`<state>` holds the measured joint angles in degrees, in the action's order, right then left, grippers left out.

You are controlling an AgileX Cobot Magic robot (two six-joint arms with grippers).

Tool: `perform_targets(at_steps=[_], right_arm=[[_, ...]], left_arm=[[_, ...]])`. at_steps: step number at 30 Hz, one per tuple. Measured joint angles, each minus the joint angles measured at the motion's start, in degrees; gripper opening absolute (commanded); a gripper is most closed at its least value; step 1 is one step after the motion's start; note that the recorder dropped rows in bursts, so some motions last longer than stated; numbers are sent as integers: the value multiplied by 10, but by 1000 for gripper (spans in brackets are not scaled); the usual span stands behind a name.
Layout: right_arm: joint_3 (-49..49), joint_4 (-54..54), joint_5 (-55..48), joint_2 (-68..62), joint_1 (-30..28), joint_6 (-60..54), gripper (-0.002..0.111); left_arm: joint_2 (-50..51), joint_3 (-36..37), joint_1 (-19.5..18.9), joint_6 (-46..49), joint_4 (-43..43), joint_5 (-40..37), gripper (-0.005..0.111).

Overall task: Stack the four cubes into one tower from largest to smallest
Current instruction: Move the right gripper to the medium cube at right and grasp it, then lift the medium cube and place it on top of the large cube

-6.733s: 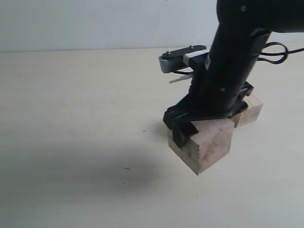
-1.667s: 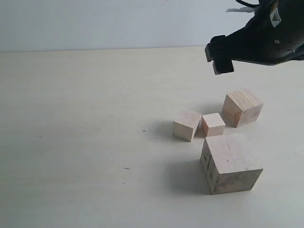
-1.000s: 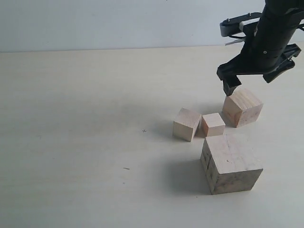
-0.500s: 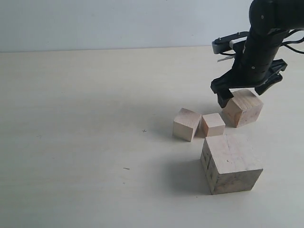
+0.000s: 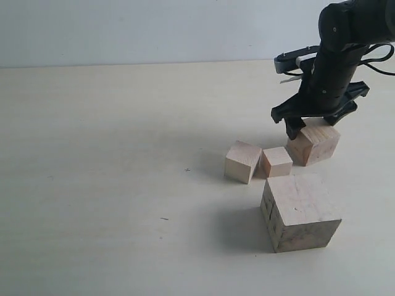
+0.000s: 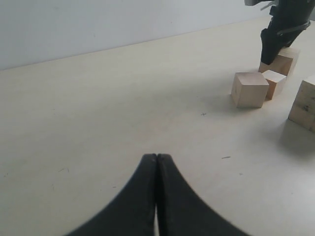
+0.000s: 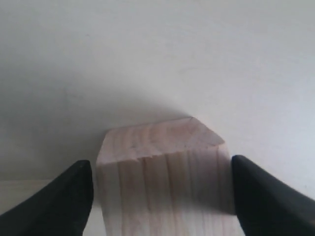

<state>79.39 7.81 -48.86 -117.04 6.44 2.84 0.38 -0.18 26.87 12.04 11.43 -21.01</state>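
The right gripper is reaching down over the second-largest cube. Its two fingers are standing wide, one on each side of this cube. Whether they are already pressing the wood, I cannot tell. The left gripper is staying far from the cubes, with its jaws closed together and holding nothing.

The smallest cube is sitting just beside the second-largest one, near the lower finger, and is touching the third cube on its other side. The largest cube is standing apart, nearer to the exterior camera. All four are resting separately on the table.

Compared with half a second before, the right gripper is standing a little lower around its cube, while the other three cubes are keeping their places.

On the left of the cubes the table is lying wide and bare, and its far edge is meeting a pale wall behind the arm.
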Motion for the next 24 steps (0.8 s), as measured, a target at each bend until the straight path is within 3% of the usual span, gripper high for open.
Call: perform_targets(at_steps=[6,11,15,18,24], right_arm=[[0,0,0,-7,0,13,63],[1,0,-11,-10,0,31,19],[1,0,-32,10,-1,45,1],[1,0,-51,83,-1,61,0],[1,-68,-199,217,-1,68,0]], left_arm=[[0,0,0,0,0,0,0],[0,0,0,0,0,0,0],[0,0,0,0,0,0,0],[0,0,0,0,0,0,0],[0,0,0,0,0,0,0]])
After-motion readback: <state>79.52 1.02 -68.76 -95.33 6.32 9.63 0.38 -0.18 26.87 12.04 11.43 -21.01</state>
